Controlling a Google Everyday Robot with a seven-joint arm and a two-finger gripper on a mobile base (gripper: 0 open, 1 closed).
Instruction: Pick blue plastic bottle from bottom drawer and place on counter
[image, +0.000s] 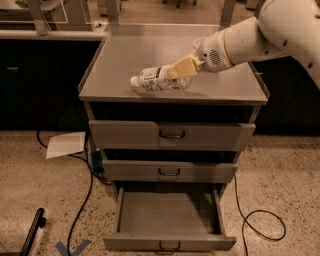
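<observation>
The blue plastic bottle (156, 79) lies on its side, white cap to the left, low over the front part of the counter (125, 55); I cannot tell if it touches the surface. My gripper (176, 70) reaches in from the right and is shut on the bottle's right half with its tan fingers (182, 66). The bottom drawer (167, 215) stands pulled open below, with nothing in it.
A white bowl (199, 42) is mostly hidden behind my arm at the counter's back right. Two shut drawers (170, 135) sit under the counter. A white sheet of paper (66, 144) and black cables (255, 220) lie on the speckled floor.
</observation>
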